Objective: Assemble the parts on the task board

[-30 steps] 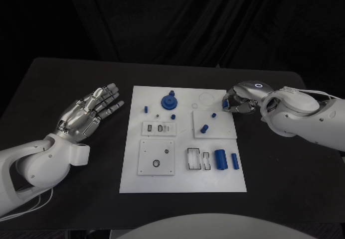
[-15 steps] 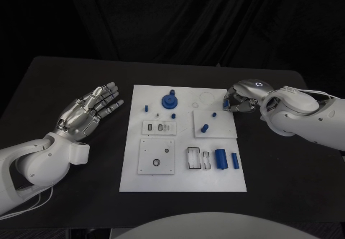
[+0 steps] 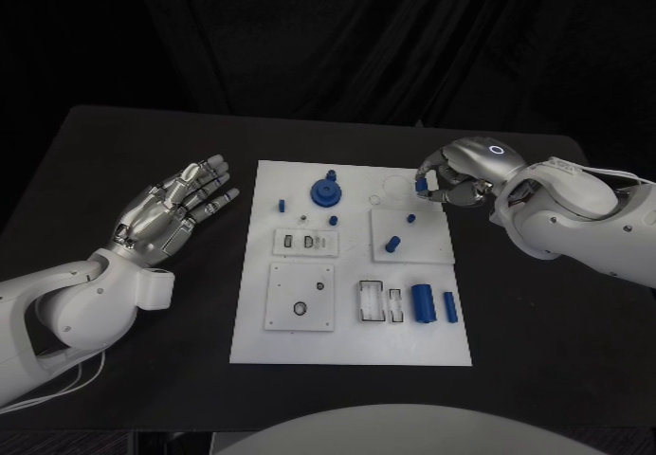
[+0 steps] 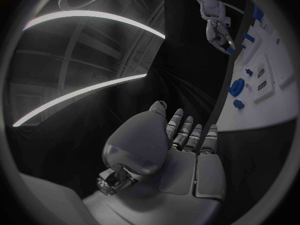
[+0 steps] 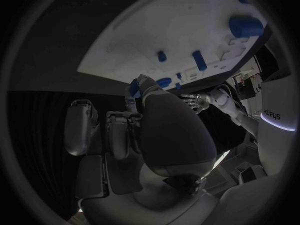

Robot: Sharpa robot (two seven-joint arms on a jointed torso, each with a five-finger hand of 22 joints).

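the right hand (image 3: 448, 180) hovers over the task board's (image 3: 350, 346) far right corner, fingers curled on what looks like a small blue part (image 5: 134, 88). the left hand (image 3: 167, 210) hangs spread and empty above the worktop (image 3: 123, 142). blue cylinders (image 3: 423, 303) lie loose; most assembly remains.

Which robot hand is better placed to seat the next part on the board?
Right. The right robot hand holds a small blue part over the task board near its far right corner; the left robot hand hangs open, off the board.
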